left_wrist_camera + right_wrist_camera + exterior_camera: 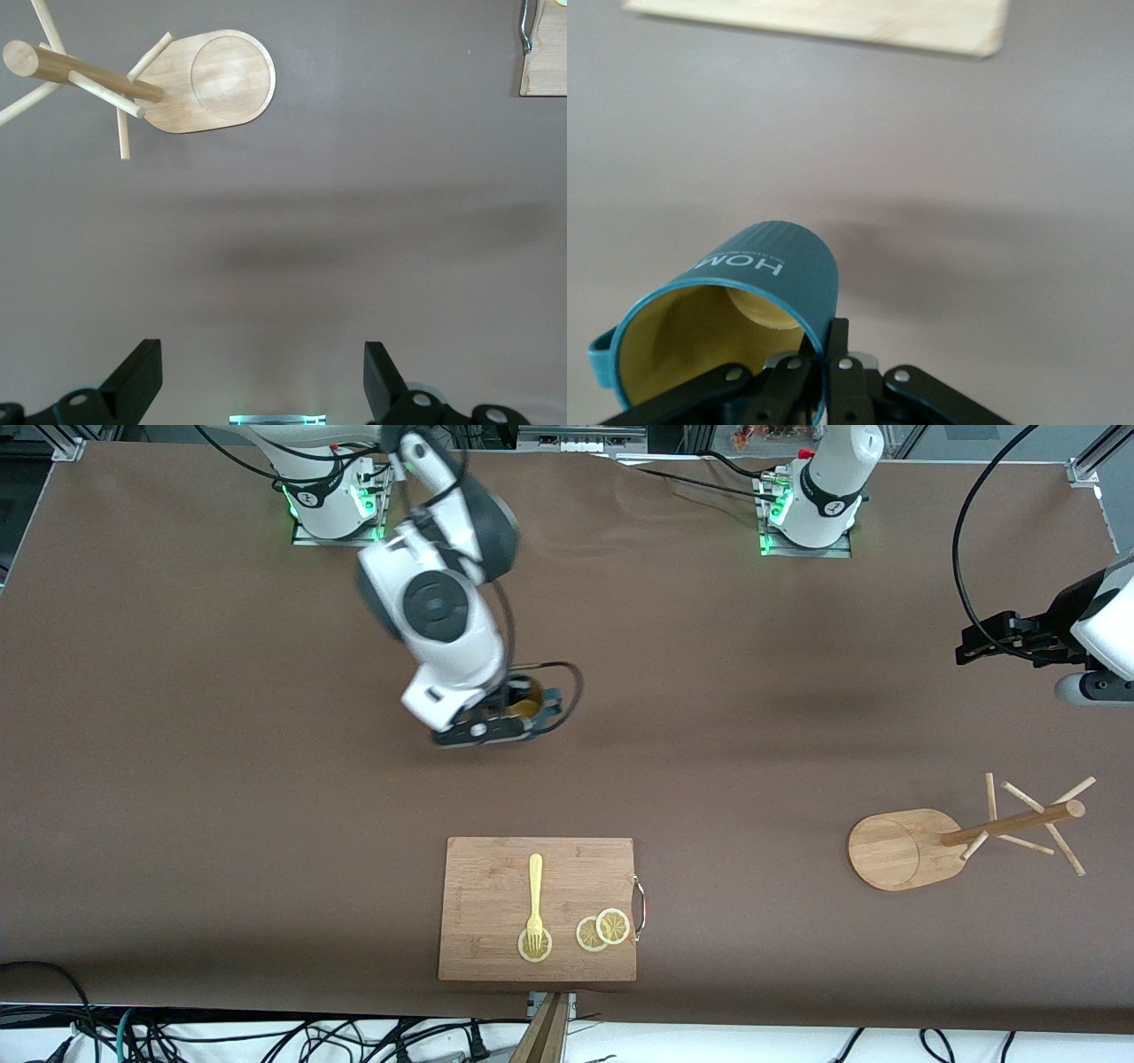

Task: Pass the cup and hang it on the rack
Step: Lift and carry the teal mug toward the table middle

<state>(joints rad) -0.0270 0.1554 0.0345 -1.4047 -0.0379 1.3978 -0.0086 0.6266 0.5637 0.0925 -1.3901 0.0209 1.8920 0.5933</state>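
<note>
Right gripper (507, 722) being clamped on teal mug (524, 701) rim, apparently lifted; left gripper (263, 381), spread, waiting nearer mug tree (966, 837).

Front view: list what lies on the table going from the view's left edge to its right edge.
Cup held by the right gripper → cutting board with fork and lemon slices → rack → left gripper at the edge.

The right gripper (826, 359) pinches the rim of the cup (735, 319), its black fingers (837, 350) closed on the teal wall. The cup tilts, its yellow inside showing, white lettering on its ribbed side. A pale wooden board (833, 18) lies on the brown table (992, 195).
</note>
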